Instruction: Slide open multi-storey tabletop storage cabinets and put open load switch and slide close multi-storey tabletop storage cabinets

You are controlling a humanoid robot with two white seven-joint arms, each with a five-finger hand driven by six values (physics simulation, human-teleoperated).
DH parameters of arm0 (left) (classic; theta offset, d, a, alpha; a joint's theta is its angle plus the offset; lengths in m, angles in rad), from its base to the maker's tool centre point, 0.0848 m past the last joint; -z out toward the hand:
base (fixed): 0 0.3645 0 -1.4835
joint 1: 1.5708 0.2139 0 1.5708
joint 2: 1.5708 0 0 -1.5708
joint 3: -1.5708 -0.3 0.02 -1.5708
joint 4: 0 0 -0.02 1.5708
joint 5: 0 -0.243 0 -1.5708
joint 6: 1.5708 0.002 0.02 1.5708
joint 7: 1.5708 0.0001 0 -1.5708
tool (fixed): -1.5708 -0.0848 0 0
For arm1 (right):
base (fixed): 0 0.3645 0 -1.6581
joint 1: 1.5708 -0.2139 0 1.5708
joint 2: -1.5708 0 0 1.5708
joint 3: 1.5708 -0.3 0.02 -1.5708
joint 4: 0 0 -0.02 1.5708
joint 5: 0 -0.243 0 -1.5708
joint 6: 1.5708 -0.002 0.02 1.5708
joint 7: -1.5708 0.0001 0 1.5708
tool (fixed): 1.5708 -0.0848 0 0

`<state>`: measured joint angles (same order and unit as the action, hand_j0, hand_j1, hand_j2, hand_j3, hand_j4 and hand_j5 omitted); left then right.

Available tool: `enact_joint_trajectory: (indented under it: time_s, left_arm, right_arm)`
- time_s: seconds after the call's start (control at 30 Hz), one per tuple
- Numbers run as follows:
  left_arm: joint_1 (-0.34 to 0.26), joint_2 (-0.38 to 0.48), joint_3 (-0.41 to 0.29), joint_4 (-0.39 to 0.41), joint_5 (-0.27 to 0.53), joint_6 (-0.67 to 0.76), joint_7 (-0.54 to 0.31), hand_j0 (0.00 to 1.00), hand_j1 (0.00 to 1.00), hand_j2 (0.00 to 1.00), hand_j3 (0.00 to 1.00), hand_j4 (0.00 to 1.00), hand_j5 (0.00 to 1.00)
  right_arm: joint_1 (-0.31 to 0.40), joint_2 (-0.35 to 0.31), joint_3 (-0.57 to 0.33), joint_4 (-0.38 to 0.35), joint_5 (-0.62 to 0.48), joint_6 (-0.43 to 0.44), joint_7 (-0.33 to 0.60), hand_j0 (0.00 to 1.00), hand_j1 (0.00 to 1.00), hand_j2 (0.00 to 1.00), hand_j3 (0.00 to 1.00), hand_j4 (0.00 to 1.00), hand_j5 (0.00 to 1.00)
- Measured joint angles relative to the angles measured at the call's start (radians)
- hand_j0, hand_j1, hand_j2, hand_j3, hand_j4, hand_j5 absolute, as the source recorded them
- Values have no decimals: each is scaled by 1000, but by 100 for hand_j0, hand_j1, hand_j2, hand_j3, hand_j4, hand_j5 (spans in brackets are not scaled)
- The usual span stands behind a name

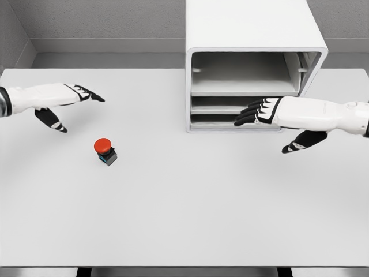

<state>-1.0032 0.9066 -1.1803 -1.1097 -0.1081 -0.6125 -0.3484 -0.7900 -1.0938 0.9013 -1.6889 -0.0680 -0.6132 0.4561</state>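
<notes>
Sitting on the white tabletop (184, 219) is the load switch (105, 151), a small thing with a round red button cap on a dark, bluish block. It stands upright, long axis vertical, cap facing up and leaning a bit toward the camera, with one corner of the block pointing to the lower right. It's well off to the left of the storage cabinet (253, 63) and a bit nearer the camera than the cabinet's front.

That cabinet is a white box with rounded corners at the far side of the tabletop, its open front facing the camera. Inside you can see stacked levels: a tall upper space with a shelf, and two thinner drawers below it.

Right hand (259, 111) is up against the cabinet's lower front, fingers straight and close together, pointing left across the two lower drawers, thumb hanging down apart. It's gripping nothing that I can see.

Left hand (78, 95) hovers far left of the cabinet, above and left of the switch, fingers stretched out pointing right, thumb dropped below, empty.
</notes>
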Motion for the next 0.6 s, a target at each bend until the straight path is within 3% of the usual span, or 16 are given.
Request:
enact_joint_trajectory:
  time_s: [0.1, 0.23, 0.37, 0.6]
  left_arm:
    - [0, 19, -12, -29, 27, 0, -1, 100, 100, 100, 100, 100, 100]
    - [2, 54, -12, -88, 46, 0, 1, 100, 100, 100, 100, 100, 100]
    - [8, 88, -10, -163, 51, 0, 2, 100, 100, 100, 100, 100, 100]
    - [38, 94, -13, -235, 47, 0, 4, 100, 100, 100, 100, 100, 100]
  right_arm:
    - [-22, 10, 0, 0, 0, 0, -1, 100, 100, 100, 100, 100, 100]
    - [-9, 96, -1, 2, -3, 0, -16, 100, 100, 100, 100, 100, 100]
    - [-84, 156, 1, 9, -6, 1, -74, 100, 100, 100, 100, 100, 100]
    - [-64, 197, 7, 103, 5, 0, -96, 100, 100, 100, 100, 100, 100]
